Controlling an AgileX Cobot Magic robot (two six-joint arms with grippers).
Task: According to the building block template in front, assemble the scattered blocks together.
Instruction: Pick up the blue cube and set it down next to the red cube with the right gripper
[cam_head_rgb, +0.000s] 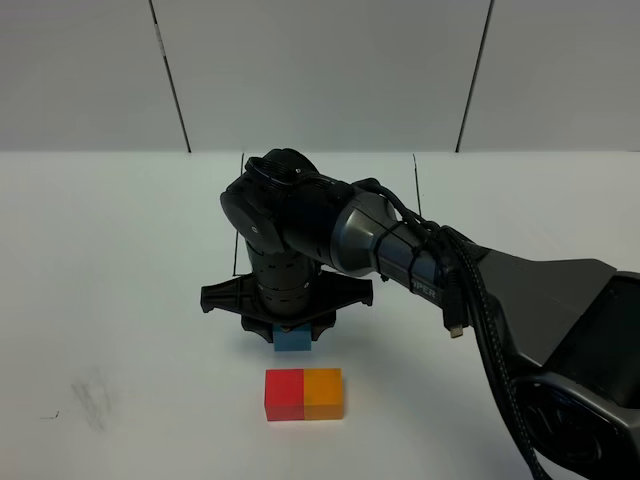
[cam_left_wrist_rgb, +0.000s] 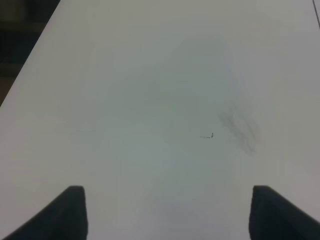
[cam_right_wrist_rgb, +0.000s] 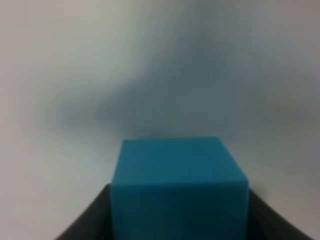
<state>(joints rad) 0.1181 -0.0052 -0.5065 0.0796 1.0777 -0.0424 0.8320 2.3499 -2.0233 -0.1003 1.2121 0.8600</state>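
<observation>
Here, the light blue block (cam_right_wrist_rgb: 180, 187) is clamped in the right gripper (cam_head_rgb: 291, 333), just behind the red-orange pair (cam_head_rgb: 304, 393); the left gripper (cam_left_wrist_rgb: 167, 214) is seen open.

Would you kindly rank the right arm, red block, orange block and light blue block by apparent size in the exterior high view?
1. right arm, far the largest.
2. red block and orange block, which look alike.
3. light blue block, least showing, partly hidden under the arm.
</observation>
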